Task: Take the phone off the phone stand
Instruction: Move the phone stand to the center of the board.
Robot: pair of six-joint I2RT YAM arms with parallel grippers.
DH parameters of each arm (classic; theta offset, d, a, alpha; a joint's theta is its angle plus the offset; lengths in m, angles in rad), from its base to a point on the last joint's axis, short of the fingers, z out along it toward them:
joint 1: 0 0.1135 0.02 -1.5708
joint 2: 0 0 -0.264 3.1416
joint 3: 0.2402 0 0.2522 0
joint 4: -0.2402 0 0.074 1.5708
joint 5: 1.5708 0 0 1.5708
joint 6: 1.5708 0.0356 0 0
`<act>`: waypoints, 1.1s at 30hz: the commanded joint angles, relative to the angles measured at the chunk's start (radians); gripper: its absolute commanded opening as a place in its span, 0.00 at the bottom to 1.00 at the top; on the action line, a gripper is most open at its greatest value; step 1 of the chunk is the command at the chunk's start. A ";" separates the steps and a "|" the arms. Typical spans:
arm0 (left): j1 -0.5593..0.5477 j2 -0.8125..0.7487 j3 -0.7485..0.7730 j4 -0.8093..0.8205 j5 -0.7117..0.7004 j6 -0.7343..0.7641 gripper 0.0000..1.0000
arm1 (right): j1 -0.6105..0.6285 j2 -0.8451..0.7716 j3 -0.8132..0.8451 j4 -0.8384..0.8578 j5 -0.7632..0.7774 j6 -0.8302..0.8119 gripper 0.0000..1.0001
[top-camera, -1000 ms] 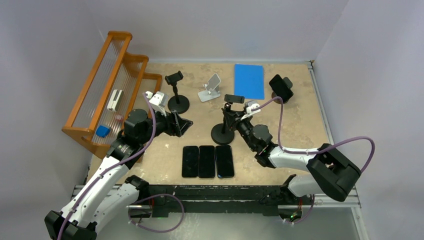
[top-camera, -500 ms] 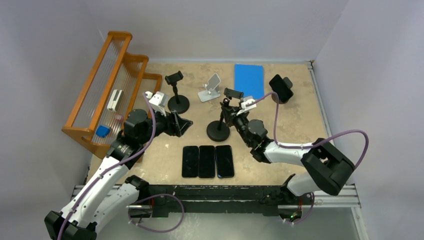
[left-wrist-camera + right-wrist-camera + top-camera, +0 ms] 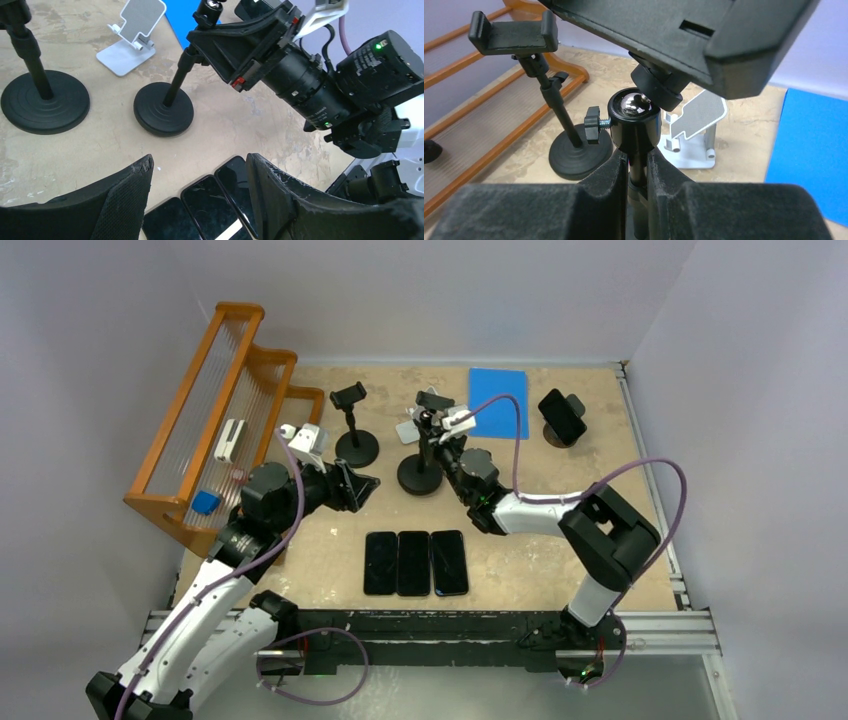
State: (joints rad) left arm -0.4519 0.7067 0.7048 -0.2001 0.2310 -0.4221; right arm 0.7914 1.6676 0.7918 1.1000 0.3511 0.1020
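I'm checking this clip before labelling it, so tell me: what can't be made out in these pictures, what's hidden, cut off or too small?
1. Right wrist view: the black stand's base is hidden below the right gripper, and its clamp is cut off by the top edge.
2. Top view: the phone propped at the far right is too small to show how it is held.
3. Left wrist view: the three flat phones are partly behind the left gripper and cut by the bottom edge.

— Can you read any lettering on your screens?
— Nothing legible. You have faint white print on the right arm's black wrist housing [image 3: 310,90] in the left wrist view, but it is too small and blurred for you to make out.
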 commanded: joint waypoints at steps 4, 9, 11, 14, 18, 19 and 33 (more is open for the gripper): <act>0.002 -0.024 -0.009 0.027 -0.049 0.020 0.66 | 0.007 0.075 0.180 0.123 0.016 -0.091 0.00; 0.002 -0.018 -0.008 0.027 -0.046 0.020 0.66 | 0.024 0.140 0.240 0.112 0.010 -0.131 0.00; 0.002 -0.018 -0.008 0.028 -0.044 0.020 0.66 | 0.029 0.158 0.259 0.106 0.005 -0.129 0.00; 0.002 -0.018 -0.008 0.027 -0.044 0.020 0.66 | 0.035 0.187 0.291 0.101 -0.001 -0.126 0.00; 0.002 -0.018 -0.008 0.027 -0.045 0.020 0.66 | 0.038 0.229 0.332 0.088 -0.004 -0.126 0.00; 0.002 -0.018 -0.008 0.027 -0.044 0.020 0.66 | 0.038 0.238 0.340 0.082 -0.004 -0.124 0.00; 0.002 -0.023 -0.007 0.027 -0.039 0.019 0.66 | 0.050 0.214 0.346 -0.020 -0.032 -0.071 0.64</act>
State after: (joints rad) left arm -0.4519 0.6933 0.7044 -0.2035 0.1963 -0.4225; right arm 0.8326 1.9434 1.1091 1.0523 0.3389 0.0086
